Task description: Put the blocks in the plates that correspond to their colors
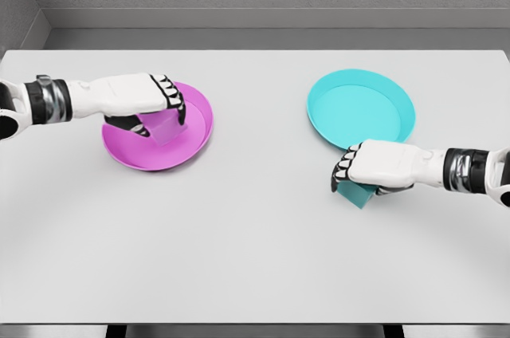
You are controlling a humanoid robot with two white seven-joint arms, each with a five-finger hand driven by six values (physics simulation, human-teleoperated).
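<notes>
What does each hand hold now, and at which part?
The left hand grips the pink block by its top, over the pink plate. The right hand grips the teal block from above.

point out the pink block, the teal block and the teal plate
small pink block [166,128], head view, its front face
small teal block [355,193], head view, lower corner
round teal plate [362,112], head view, bare floor

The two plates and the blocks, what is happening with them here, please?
The left robot hand holds a pink block over the pink plate; whether the block touches the plate cannot be told. The right robot hand grasps a cyan block on the white table, just below the cyan plate. The cyan plate has no block in it yet.
</notes>
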